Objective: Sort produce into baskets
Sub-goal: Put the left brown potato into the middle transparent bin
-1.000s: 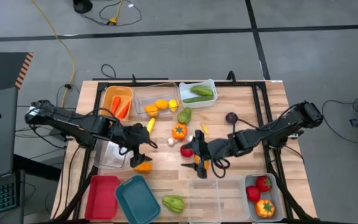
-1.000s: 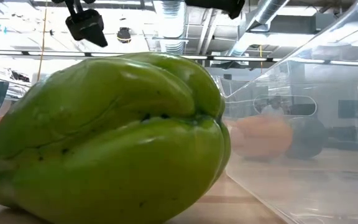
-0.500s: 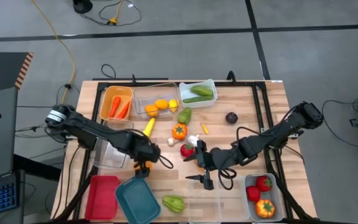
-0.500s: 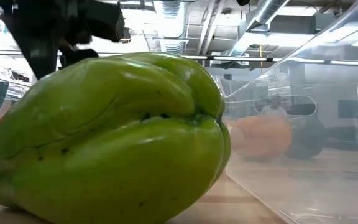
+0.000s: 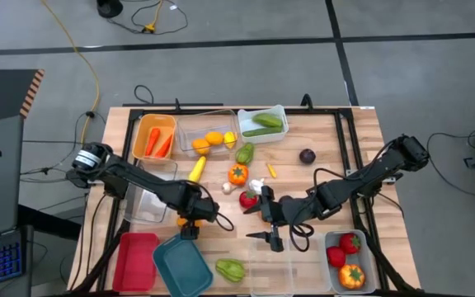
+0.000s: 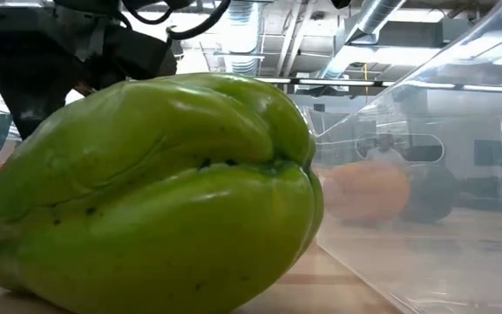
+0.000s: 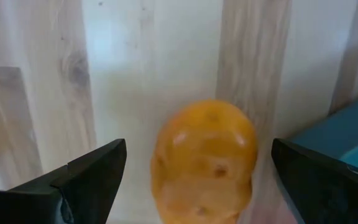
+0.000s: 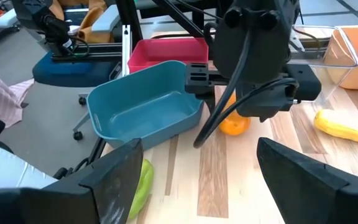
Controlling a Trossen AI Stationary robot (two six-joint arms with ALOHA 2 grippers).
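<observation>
An orange-yellow fruit (image 7: 205, 158) lies on the wood beside the teal basket (image 5: 182, 264). My left gripper (image 5: 190, 221) points straight down over it, open; its fingers (image 7: 95, 174) stand on either side of the fruit with a gap at each side. My right gripper (image 5: 255, 223) hangs open above the table's middle, beside a red fruit (image 5: 247, 199), with nothing between its fingers. The right wrist view shows the left gripper above the fruit (image 8: 234, 124). A green pepper (image 6: 164, 201) fills the low view.
Far baskets: orange with carrots (image 5: 155, 136), clear with yellow produce (image 5: 209, 136), white with green produce (image 5: 264, 122). Near edge: red basket (image 5: 136, 260), clear basket (image 5: 291, 264), grey basket of red and orange produce (image 5: 350, 260). Loose produce lies mid-table: orange pepper (image 5: 237, 173), garlic (image 5: 256, 186), purple piece (image 5: 307, 156).
My left gripper has come down and toward the near edge, tipping until it points straight down, and now straddles the orange-yellow fruit; its arm has entered the low view at top left. My right gripper has swung a little toward the near edge. No produce has moved.
</observation>
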